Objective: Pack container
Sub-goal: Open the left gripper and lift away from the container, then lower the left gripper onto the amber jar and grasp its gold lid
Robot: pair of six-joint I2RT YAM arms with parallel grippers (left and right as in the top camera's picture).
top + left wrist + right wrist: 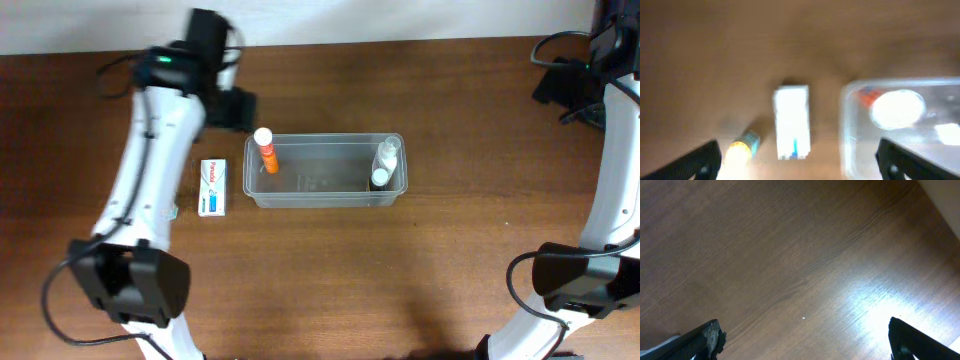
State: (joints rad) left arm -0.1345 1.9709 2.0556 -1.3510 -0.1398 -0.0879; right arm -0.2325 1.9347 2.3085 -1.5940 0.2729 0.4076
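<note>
- We see the container [320, 199] at the middle of the table [450, 280], its long side running left to right.
- An orange tube [267, 152] with a white cap leans in its left end, and two white bottles [386, 155] stand in its right end.
- A white and blue box [212, 187] lies just left of the container, not touching it.
- A small blurred yellow and teal thing [742, 146] lies left of the box.
- The left gripper [799, 150] hangs above the box, fingers spread wide and gripping nothing.
- The right gripper [805, 332] is at the far right over bare wood, fingers spread.

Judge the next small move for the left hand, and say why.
Probably lower the open left hand onto the white-and-blue box. It lies on the table just left of the container, not yet packed, while the orange tube and white bottles are already inside.
</note>
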